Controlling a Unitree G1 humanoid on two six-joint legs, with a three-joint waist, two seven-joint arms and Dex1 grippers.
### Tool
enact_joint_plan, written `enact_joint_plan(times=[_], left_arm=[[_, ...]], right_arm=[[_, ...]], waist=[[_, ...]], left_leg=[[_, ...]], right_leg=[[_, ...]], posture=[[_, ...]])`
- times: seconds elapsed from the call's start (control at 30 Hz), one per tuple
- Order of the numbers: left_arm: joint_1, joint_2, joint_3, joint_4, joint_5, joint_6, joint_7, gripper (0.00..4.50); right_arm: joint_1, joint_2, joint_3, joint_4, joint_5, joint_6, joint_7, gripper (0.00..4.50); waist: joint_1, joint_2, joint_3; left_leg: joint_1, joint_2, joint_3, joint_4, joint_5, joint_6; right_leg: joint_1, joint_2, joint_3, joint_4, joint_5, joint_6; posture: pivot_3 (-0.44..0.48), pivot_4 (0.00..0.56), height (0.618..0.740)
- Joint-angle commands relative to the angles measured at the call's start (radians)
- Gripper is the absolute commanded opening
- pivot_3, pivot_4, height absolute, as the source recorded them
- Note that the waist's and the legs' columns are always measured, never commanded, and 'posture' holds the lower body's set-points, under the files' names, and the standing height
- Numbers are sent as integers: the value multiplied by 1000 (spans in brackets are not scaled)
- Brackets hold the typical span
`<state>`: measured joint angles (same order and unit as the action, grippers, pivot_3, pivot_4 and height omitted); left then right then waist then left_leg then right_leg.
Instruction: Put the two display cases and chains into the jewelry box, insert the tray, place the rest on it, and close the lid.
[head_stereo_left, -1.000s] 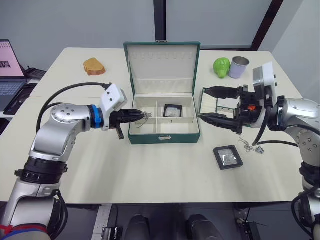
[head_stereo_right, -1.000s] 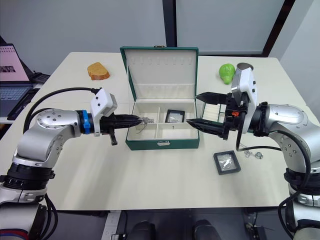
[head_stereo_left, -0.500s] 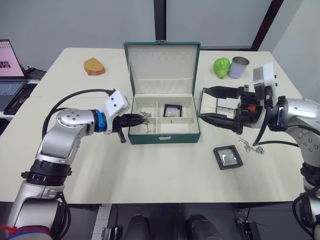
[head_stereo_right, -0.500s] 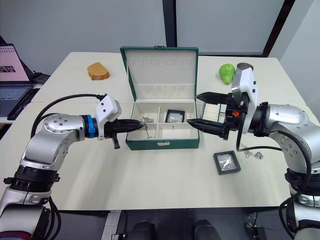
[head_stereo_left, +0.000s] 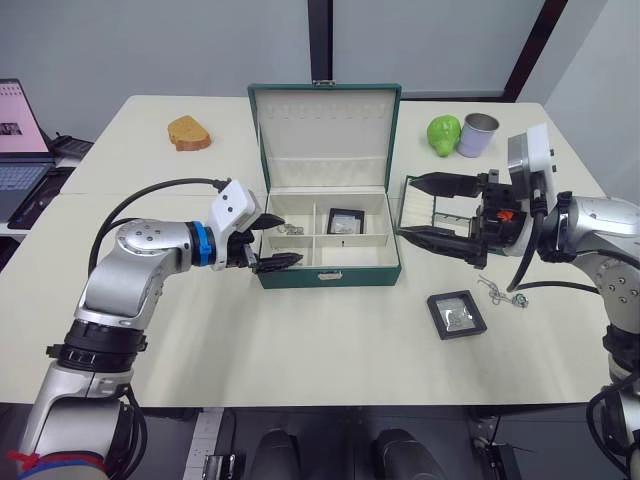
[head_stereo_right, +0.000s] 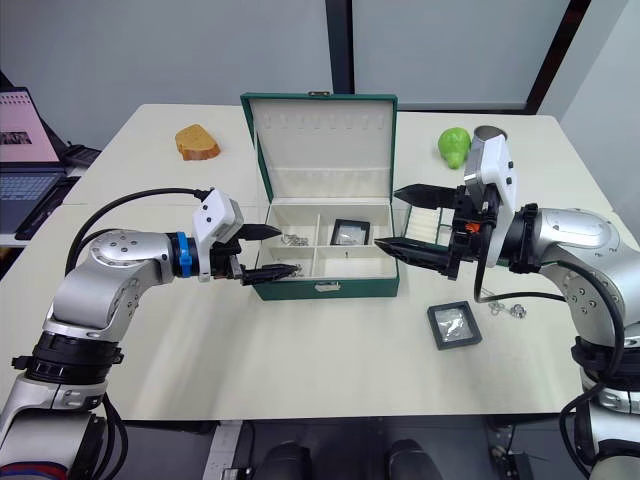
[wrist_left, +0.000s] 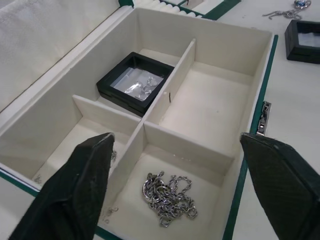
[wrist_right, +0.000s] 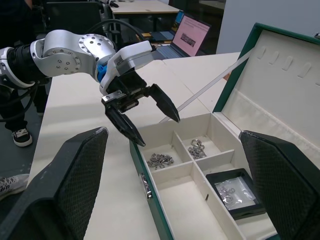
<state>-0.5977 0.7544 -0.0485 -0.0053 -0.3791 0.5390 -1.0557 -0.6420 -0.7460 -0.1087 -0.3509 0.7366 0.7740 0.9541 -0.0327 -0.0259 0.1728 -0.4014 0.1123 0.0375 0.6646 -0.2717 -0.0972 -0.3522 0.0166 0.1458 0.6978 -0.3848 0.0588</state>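
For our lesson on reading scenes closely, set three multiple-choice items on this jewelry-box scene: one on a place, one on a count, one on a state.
1. Where does the display case outside the jewelry box lie?
A. On the table by the right end effector
B. Beside the laptop
C. On the lid

2. How many chain heaps lie in the box?
A. None
B. Two
C. Five

3. The left end effector is:
A. Shut on a chain
B. Open
C. Shut on the tray

Key: 1 A, the display case lies near the right end effector. 2 B, one chain and another chain in the jewelry box. 3 B, the left end effector has fingers spread.
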Motion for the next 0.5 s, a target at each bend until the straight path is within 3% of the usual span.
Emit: enact_joint_plan(times=[0.03,0.2,0.3,0.5], left_arm=[[18,17,87,-71,-86,56,-14,4477],[81,39,223,-150,-217,184,19,4477],[186,83,343,-209,-278,261,46,4477],[393,92,566,-245,-242,245,194,4477]], right_arm=[[14,-37,-60,-8,17,-15,9,4500],[97,-90,-109,4,6,-25,29,4500],[212,-131,-138,29,-30,-58,59,4500],[440,-137,-256,169,-120,-188,44,4500]], waist=[[0,0,0],[0,0,0],[-2,0,0],[0,0,0]], left_leg=[[0,0,0,0,0,0],[0,0,0,0,0,0],[0,0,-1,0,0,0],[0,0,-1,0,0,0]], right_leg=[[0,0,0,0,0,0],[0,0,0,0,0,0],[1,0,0,0,0,0],[2,0,0,0,0,0]], posture=[[0,150,740],[0,150,740],[0,150,740],[0,150,740]])
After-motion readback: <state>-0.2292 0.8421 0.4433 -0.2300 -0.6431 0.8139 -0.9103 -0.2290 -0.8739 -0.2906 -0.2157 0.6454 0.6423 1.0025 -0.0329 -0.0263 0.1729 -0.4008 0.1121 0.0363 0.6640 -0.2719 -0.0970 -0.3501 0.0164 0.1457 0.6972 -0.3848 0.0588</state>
